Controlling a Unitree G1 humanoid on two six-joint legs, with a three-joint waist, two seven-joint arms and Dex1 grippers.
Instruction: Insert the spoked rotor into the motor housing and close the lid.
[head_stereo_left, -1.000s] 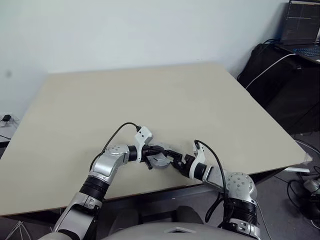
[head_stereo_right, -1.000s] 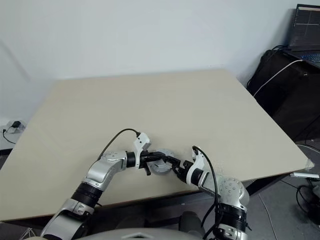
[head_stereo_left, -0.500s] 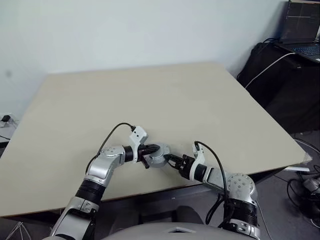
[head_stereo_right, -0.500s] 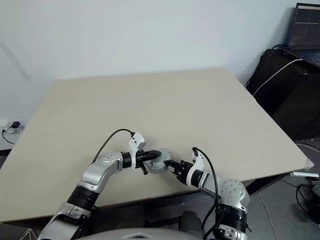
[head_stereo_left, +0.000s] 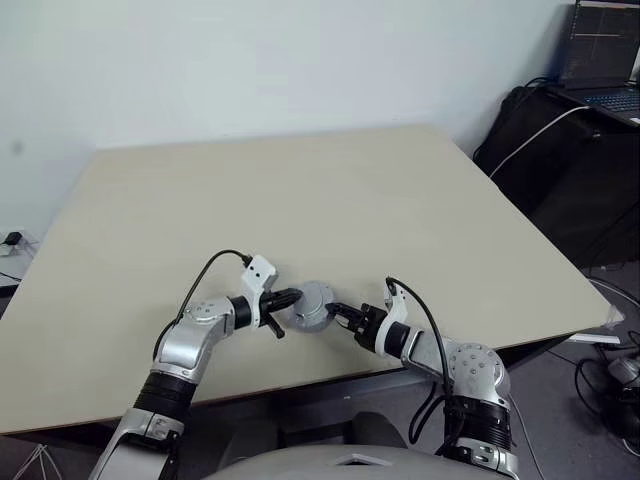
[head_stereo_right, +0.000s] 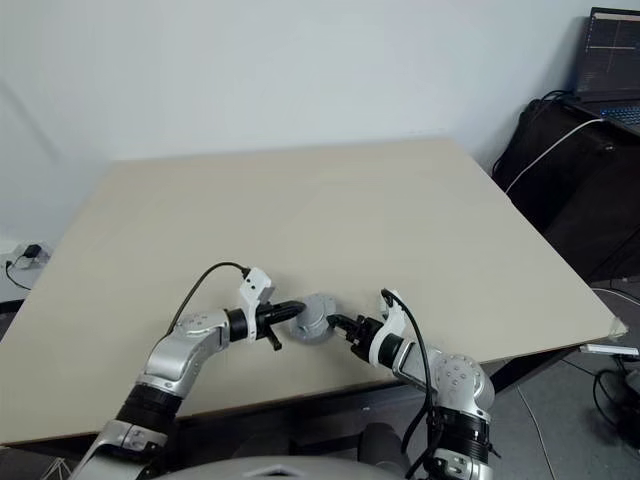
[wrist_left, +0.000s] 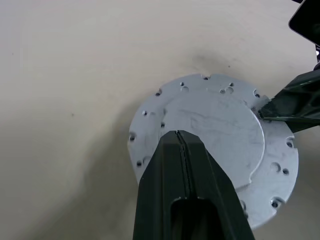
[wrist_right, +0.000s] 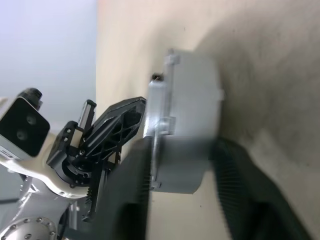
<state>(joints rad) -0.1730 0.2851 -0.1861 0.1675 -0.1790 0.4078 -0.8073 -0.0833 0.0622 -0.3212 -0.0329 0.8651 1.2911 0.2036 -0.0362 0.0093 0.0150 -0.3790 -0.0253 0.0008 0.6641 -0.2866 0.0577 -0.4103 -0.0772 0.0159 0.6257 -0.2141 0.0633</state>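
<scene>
While one lid (head_stereo_left: 312, 303) is lying flat near the table's (head_stereo_left: 350, 190) front edge, two grippers are flanking it.

Left gripper (head_stereo_left: 293, 296), fingers pressed together, is resting its tip on the upward-facing lid; right gripper (head_stereo_left: 337, 312), fingers spread, is straddling its side.

Both arms are reaching inward over the table's near edge, tips facing each other. The left gripper (head_stereo_left: 290, 297) is keeping its fingers (wrist_left: 181, 165) pressed together. The right gripper (head_stereo_left: 336, 313) is holding its fingers (wrist_right: 127, 200) spread apart.
</scene>
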